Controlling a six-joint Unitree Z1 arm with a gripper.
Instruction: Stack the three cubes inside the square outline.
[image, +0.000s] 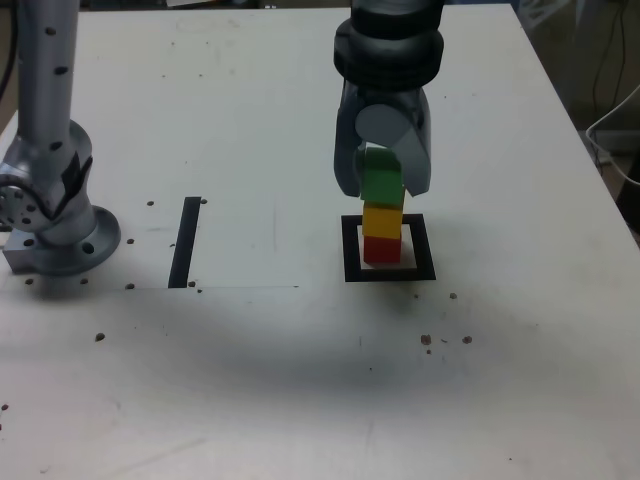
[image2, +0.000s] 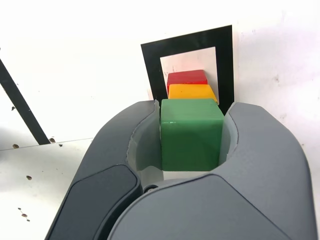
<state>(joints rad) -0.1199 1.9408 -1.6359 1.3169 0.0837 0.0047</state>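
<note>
At centre right of the exterior view, I saw the gripper (image: 382, 188) nearly closed around the green cube (image: 382, 184), its jaws at both sides. That cube sat atop the yellow cube (image: 382, 219) and red cube (image: 381, 248), stacked inside the square outline (image: 351, 250) on the table (image: 300, 380).

Green cube (image: 381, 185), yellow cube (image: 382, 219), red cube (image: 380, 249), black square outline (image: 351, 250) with white centre, grey gripper (image: 383, 150), white table (image: 300, 380)

Lab: taped white robot table (image: 300, 380)
</note>
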